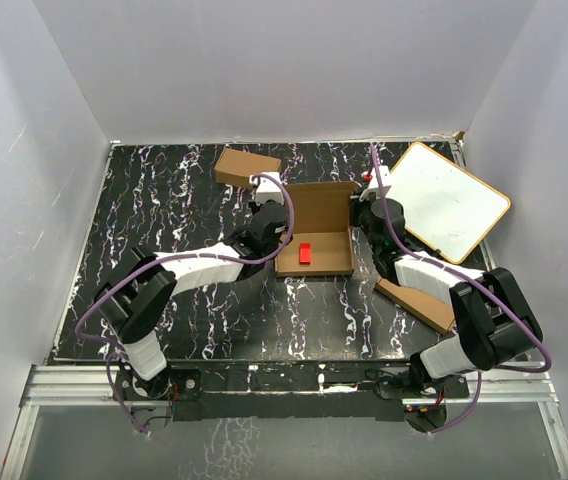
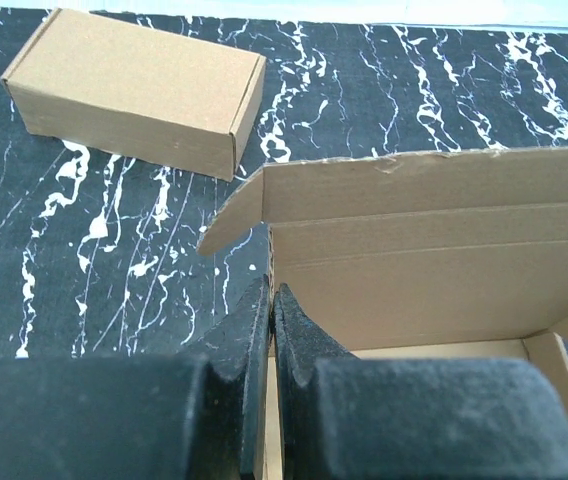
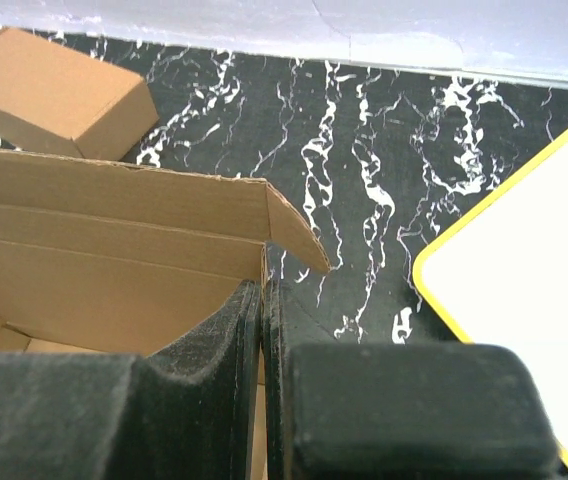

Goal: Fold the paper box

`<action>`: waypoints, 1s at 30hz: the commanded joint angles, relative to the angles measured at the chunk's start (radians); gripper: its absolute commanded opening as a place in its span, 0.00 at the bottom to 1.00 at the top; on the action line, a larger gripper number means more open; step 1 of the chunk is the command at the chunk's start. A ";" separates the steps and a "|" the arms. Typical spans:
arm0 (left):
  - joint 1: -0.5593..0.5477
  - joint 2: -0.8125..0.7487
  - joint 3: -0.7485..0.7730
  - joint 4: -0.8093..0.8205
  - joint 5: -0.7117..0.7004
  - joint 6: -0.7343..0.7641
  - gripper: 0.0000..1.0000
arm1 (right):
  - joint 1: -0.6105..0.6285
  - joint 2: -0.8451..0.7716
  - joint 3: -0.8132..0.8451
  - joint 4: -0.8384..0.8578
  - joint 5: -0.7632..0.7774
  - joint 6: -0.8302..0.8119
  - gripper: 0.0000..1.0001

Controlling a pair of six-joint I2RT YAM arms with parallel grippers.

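Note:
The paper box [image 1: 314, 232] lies open mid-table, its lid flap standing up at the back and a small red item [image 1: 305, 252] on its floor. My left gripper [image 1: 276, 228] is shut on the raised lid's left side edge; in the left wrist view the lid's edge runs between the pressed fingers [image 2: 271, 290], with the lid panel [image 2: 434, 260] beyond. My right gripper [image 1: 361, 222] is shut on the raised lid's right side edge in the same way [image 3: 262, 287], the lid [image 3: 114, 250] to its left.
A smaller chunky brown carton [image 1: 247, 168] sits behind the box to the left [image 2: 134, 90] [image 3: 54, 95]. A yellow-rimmed whiteboard [image 1: 449, 200] lies at the back right [image 3: 534, 300]. A flat brown carton [image 1: 416, 300] lies under the right arm.

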 commanded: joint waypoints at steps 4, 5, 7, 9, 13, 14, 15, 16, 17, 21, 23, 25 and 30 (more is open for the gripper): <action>-0.027 0.051 0.062 0.210 0.038 0.156 0.00 | 0.049 0.076 0.067 0.309 -0.016 -0.031 0.08; -0.027 0.056 0.061 0.228 0.039 0.178 0.00 | 0.050 0.092 0.069 0.347 -0.010 -0.048 0.08; -0.025 0.068 0.056 0.263 0.044 0.201 0.00 | 0.050 0.124 0.060 0.440 -0.010 -0.081 0.08; -0.022 0.078 0.042 0.290 0.061 0.215 0.00 | 0.050 0.150 0.038 0.525 -0.005 -0.100 0.08; -0.021 0.088 0.016 0.317 0.078 0.201 0.00 | 0.049 0.161 -0.021 0.576 -0.009 -0.085 0.08; -0.021 0.087 0.012 0.316 0.076 0.189 0.00 | 0.050 0.157 -0.037 0.577 -0.014 -0.072 0.08; -0.022 0.085 0.006 0.316 0.075 0.179 0.00 | 0.049 0.151 -0.050 0.574 -0.019 -0.054 0.08; -0.023 0.082 0.002 0.311 0.074 0.167 0.00 | 0.049 0.143 -0.063 0.566 -0.025 -0.042 0.08; -0.023 0.079 -0.002 0.302 0.070 0.154 0.00 | 0.050 0.134 -0.072 0.556 -0.031 -0.030 0.08; -0.031 0.055 -0.024 0.285 0.052 0.125 0.00 | 0.050 0.087 -0.103 0.514 -0.062 0.010 0.08; -0.039 0.041 -0.044 0.288 0.046 0.118 0.00 | 0.050 0.069 -0.110 0.491 -0.072 0.026 0.08; -0.048 0.027 -0.066 0.299 0.037 0.119 0.00 | 0.050 0.055 -0.115 0.464 -0.066 0.040 0.08; -0.060 0.006 -0.105 0.312 0.032 0.107 0.00 | 0.051 0.037 -0.108 0.394 -0.059 0.070 0.08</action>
